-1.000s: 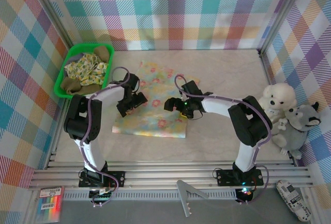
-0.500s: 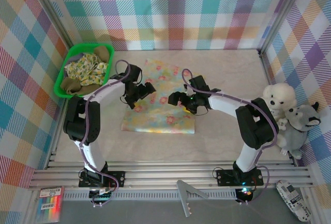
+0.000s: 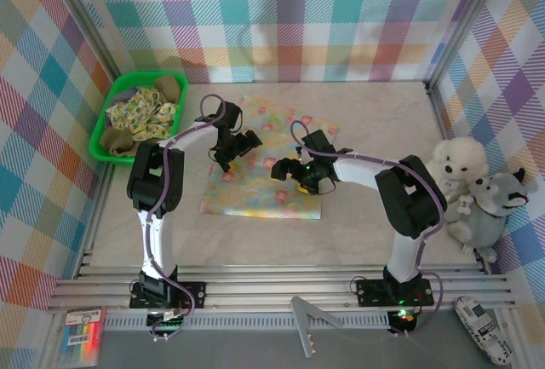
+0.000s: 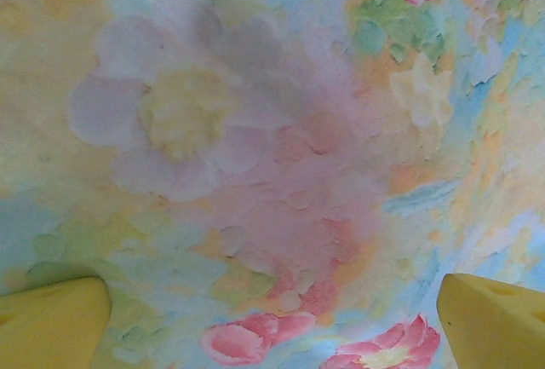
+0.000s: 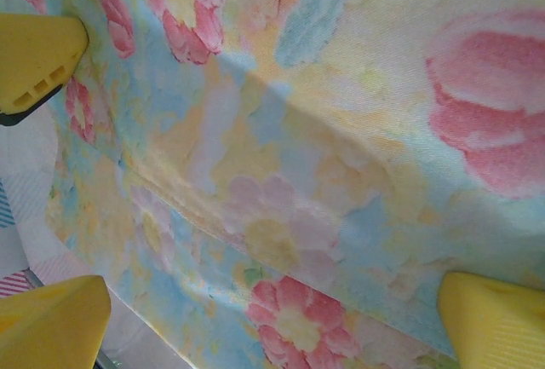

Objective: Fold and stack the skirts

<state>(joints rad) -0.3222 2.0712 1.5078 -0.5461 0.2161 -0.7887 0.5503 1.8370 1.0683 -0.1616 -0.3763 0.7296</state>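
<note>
Currently my left gripper (image 3: 237, 149) and right gripper (image 3: 285, 170) both hang spread wide, holding nothing, just over the pale floral-print cloth skirt (image 3: 264, 203) lying spread on the tabletop (image 3: 375, 113). If I close unevenly, I may pinch one layer only or drag it, rumpling the fold.

The left arm (image 3: 183, 143) and right arm (image 3: 362, 169) pair white link shells with black joint housings and black bases, a lilac cable (image 3: 174, 183) trailing along the left, a green light (image 3: 300, 167) by the right wrist, and blunt yellow pads (image 4: 53, 325) tipping the jaws.
</note>
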